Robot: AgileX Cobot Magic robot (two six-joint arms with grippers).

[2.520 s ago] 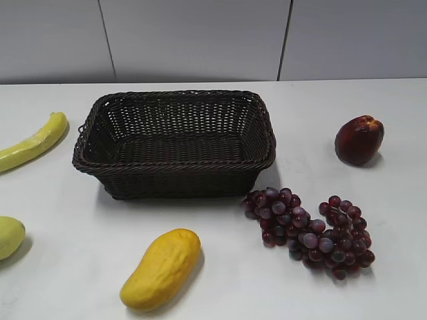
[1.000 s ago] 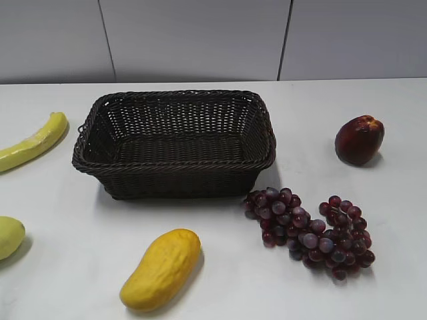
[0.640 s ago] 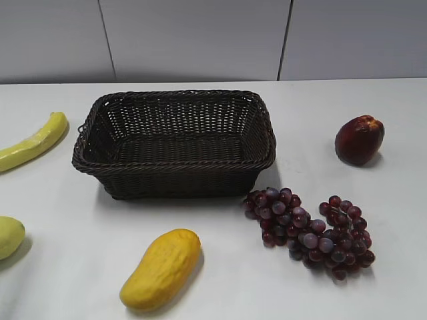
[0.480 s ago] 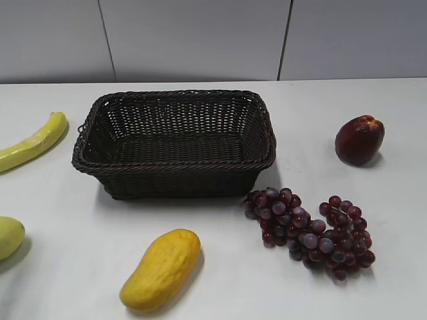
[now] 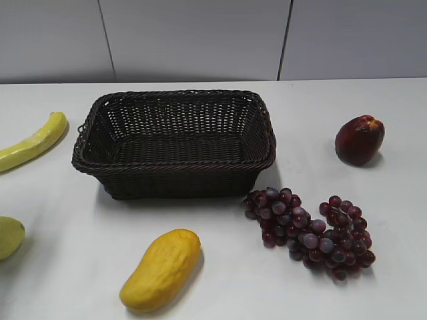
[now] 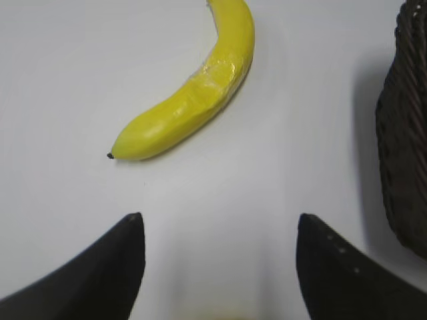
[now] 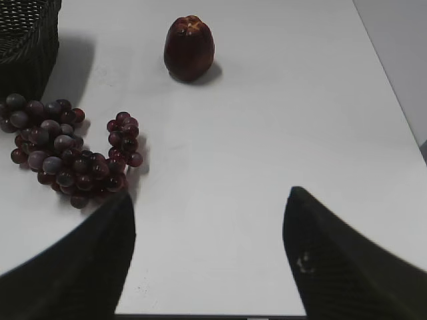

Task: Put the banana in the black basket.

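Nothing of the task is done yet: the banana (image 6: pixel 193 100) lies untouched on the tabletop (image 5: pixel 213 280), left of the black basket (image 5: pixel 175 143), which holds nothing. The left claw (image 6: pixel 220 230) hangs above the tabletop short of the banana, jaws apart and gripping nothing; reaching, grasping and carrying all remain. The right claw (image 7: pixel 208 213) is likewise spread wide near the grapes (image 7: pixel 63 150).

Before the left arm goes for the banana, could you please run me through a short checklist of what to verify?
1. Left gripper open and empty: ok, jaws spread wide.
2. Banana free on the table, ahead of the gripper: ok.
3. Black basket empty, with room for it: ok.
4. Nothing between banana and basket: ok.
5. Right gripper out of the way, over the grapes side: ok.
6. Gripper height above the table: cannot tell.
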